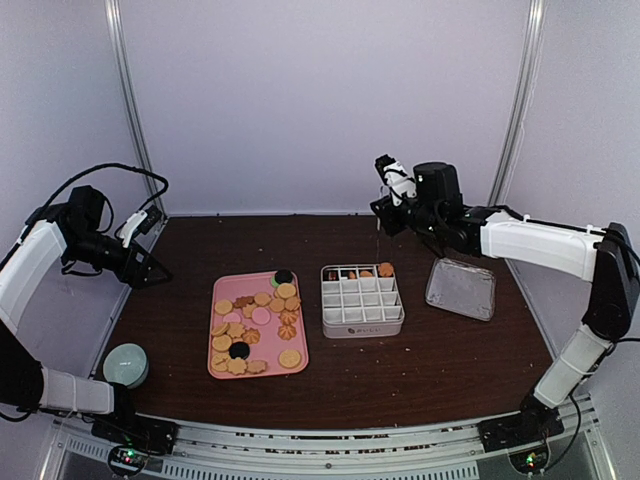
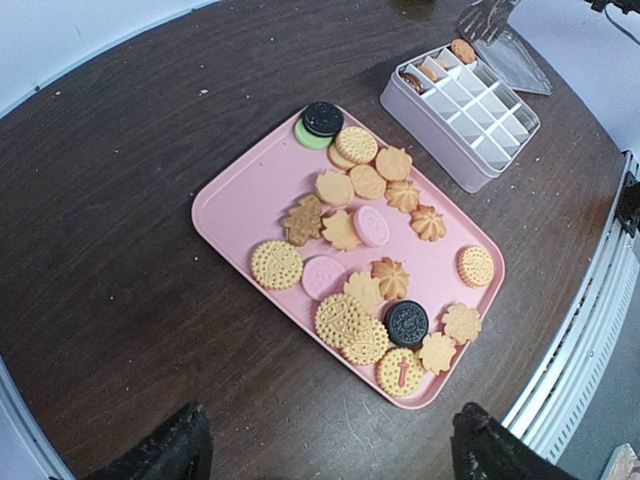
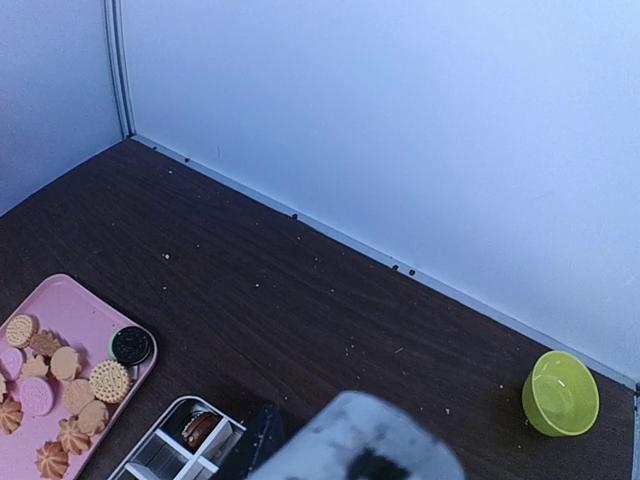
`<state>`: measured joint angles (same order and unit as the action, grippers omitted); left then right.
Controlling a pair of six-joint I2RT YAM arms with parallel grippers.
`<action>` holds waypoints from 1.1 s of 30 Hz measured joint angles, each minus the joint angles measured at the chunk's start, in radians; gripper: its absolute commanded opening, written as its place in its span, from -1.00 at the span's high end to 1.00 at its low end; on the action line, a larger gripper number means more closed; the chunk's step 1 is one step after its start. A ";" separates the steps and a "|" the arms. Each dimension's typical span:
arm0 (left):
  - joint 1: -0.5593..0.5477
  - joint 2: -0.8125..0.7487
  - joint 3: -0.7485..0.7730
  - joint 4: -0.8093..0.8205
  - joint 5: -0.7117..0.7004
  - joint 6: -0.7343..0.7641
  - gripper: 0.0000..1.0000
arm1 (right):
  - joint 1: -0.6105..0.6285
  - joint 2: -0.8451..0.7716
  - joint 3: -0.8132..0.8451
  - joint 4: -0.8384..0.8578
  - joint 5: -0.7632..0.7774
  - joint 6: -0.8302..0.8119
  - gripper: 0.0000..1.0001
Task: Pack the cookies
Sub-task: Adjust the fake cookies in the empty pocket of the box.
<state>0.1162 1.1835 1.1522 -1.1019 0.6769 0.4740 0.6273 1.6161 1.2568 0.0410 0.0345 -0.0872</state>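
Many cookies (image 1: 255,325) lie on a pink tray (image 1: 222,372): golden rounds and flower shapes, a few pink, two black, one green. They also show in the left wrist view (image 2: 350,320). A white compartment box (image 1: 362,318) holds a few cookies (image 1: 386,269) in its back row. My left gripper (image 1: 150,270) is open and empty, with its fingertips (image 2: 170,450) above the table beside the tray's edge (image 2: 225,235). My right gripper (image 1: 384,212) hovers behind the box, holding metal tongs (image 1: 377,240). The tongs' tip (image 2: 485,15) hangs over the box's far end.
A clear lid (image 1: 461,288) lies right of the box. A pale green cup (image 1: 125,365) stands at the table's near left. A lime-green bowl (image 3: 560,392) sits by the back wall. White walls enclose the table on three sides.
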 measured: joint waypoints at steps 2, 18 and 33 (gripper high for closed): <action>0.000 0.000 0.000 0.000 0.000 0.001 -0.71 | -0.001 0.006 0.013 0.000 0.000 -0.001 0.41; 0.000 0.000 0.000 -0.003 -0.002 0.008 -0.70 | -0.054 0.045 0.014 0.000 -0.020 -0.001 0.37; 0.000 0.000 0.000 -0.008 -0.002 0.008 -0.70 | -0.056 0.061 0.007 0.008 -0.121 0.017 0.42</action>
<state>0.1162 1.1835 1.1522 -1.1095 0.6750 0.4824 0.5709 1.6775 1.2640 0.0494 -0.0860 -0.0704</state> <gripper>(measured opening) 0.850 0.297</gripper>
